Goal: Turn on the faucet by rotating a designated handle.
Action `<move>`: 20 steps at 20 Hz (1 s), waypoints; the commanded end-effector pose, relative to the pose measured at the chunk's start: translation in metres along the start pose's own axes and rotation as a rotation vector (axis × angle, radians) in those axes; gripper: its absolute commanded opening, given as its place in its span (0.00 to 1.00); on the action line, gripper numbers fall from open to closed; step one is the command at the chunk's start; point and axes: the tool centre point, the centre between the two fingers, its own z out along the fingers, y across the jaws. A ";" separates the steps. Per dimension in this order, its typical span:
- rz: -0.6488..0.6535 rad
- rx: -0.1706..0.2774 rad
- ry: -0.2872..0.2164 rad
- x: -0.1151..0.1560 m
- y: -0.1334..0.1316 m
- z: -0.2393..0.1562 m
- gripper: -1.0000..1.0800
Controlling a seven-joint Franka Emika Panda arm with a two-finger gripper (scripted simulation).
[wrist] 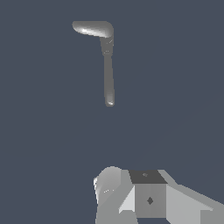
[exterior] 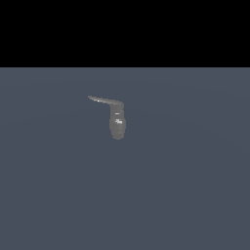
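Note:
The faucet point(exterior: 117, 124) is a small grey upright body standing on the flat grey floor. Its thin handle point(exterior: 104, 101) projects from the top toward the exterior view's left and tapers to a tip. In the wrist view the faucet point(wrist: 108, 74) appears as a bent grey shape, with the handle point(wrist: 89, 28) as the broader arm at its far end. Parts of my gripper point(wrist: 131, 188) show at the edge of the wrist view, well apart from the faucet and touching nothing. The frames do not show how its jaws stand. The arm is out of the exterior view.
A plain blue-grey floor point(exterior: 185, 185) surrounds the faucet on every side. A black band fills the upper part of the exterior view. No other objects show.

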 end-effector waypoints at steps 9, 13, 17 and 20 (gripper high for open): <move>-0.052 -0.028 0.006 0.005 -0.003 -0.003 0.00; -0.061 -0.032 0.007 0.005 -0.003 -0.004 0.00; -0.050 -0.026 0.006 0.007 -0.003 -0.003 0.00; -0.033 -0.017 0.006 0.013 -0.005 -0.003 0.00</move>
